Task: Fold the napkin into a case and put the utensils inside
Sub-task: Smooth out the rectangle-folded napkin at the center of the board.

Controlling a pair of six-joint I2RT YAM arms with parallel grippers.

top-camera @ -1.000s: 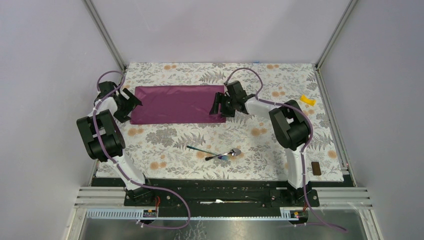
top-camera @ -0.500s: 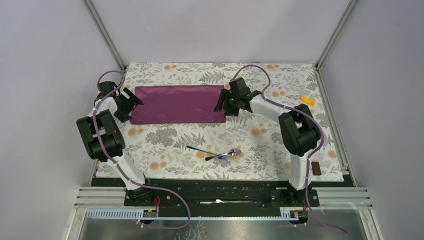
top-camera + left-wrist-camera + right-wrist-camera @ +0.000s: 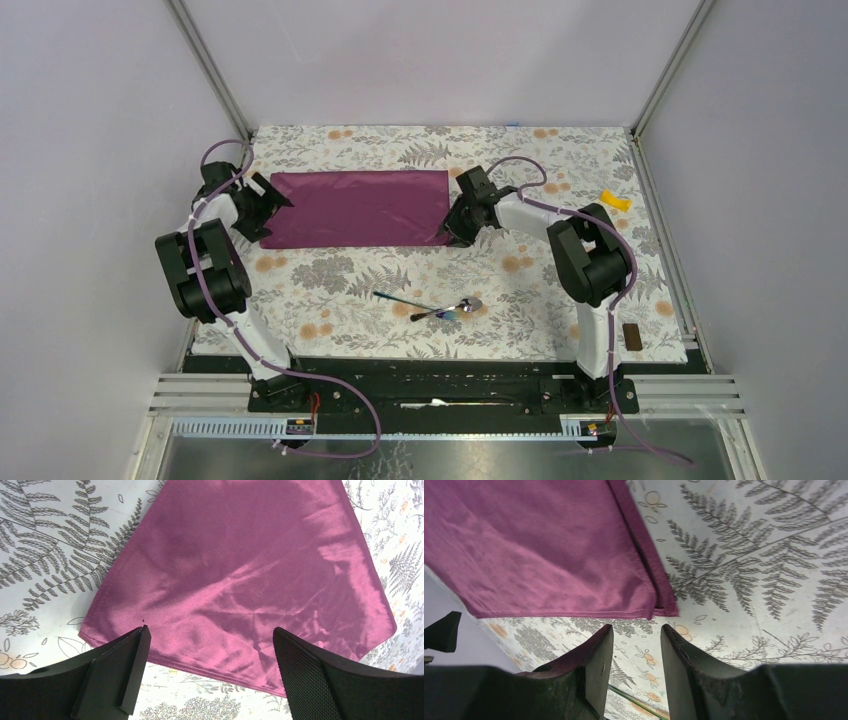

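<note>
The dark purple napkin [image 3: 360, 208] lies flat as a wide rectangle on the far half of the floral tablecloth [image 3: 560, 290]. My left gripper [image 3: 268, 208] is open wide at the napkin's left end, its jaws straddling the near-left edge [image 3: 210, 645] of the cloth [image 3: 240, 570]. My right gripper [image 3: 455, 226] is open with a narrow gap and empty, just off the napkin's near-right corner [image 3: 636, 640]; the cloth [image 3: 549, 545] shows two layers at that edge. The spoon [image 3: 458, 306] and the thin bluish utensil [image 3: 398, 298] lie crossed nearer the front.
A small yellow piece [image 3: 614, 201] lies at the far right. A small brown block [image 3: 631, 336] sits at the near right edge. Metal frame posts [image 3: 210, 70] and grey walls close in the back and sides.
My right gripper left the napkin's right edge, turned and moved a little nearer, to the near-right corner. My left gripper shifted slightly. The napkin and utensils stayed put.
</note>
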